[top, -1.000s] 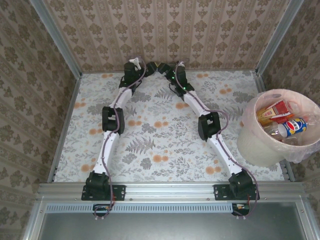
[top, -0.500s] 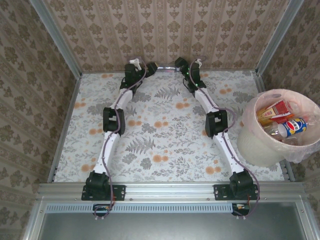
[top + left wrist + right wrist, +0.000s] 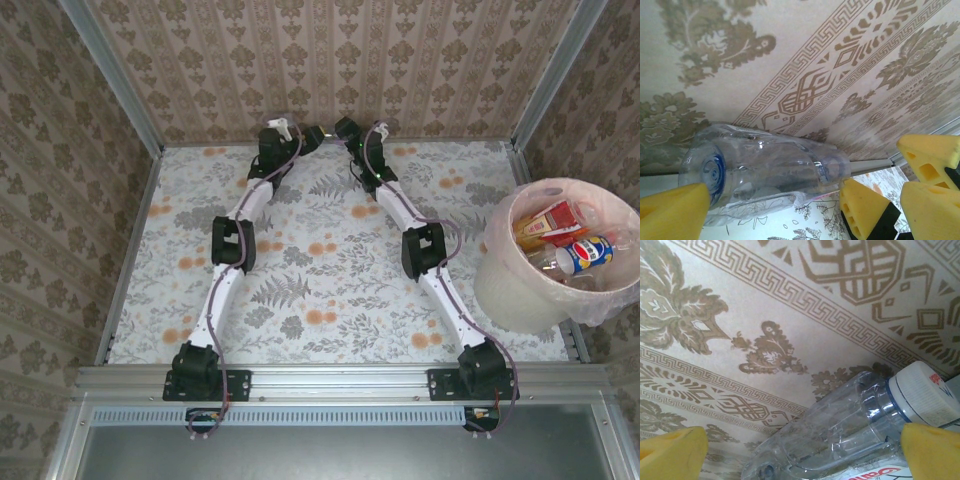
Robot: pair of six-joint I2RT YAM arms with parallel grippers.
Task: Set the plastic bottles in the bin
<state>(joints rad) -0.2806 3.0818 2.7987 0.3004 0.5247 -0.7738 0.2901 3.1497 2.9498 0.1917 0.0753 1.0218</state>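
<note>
1. Your left gripper (image 3: 317, 134) is at the far edge of the table (image 3: 300, 290), close under the wallpapered wall (image 3: 330, 60), and points to the right. Its yellow fingers (image 3: 672, 210) stand wide apart and grip nothing.
2. In the left wrist view, a clear plastic bottle (image 3: 765, 165) lies on its side on the table, along the foot of the wall. One end, marked with a blue ring, sits right by the lower-left finger. You cannot tell whether the two touch.
3. In the right wrist view the bottle shows a white cap (image 3: 922, 395) over a blue band. A strip of red-lettered label runs along the bottom edge of that view.
4. Your right gripper (image 3: 344, 127) faces the left one from just beside it, at the same far edge. Its fingers (image 3: 670, 452) are also spread wide and clamp nothing. The bottle lies across the gap between them in that view, with the cap just above the right-hand finger.
5. The bin (image 3: 500, 285) stands at the right edge of the table, well apart from both grippers. A thin plastic bag (image 3: 610, 300) lines it. It holds a bottle with a blue label (image 3: 585, 253) and a yellow and red packet (image 3: 545, 225).
</note>
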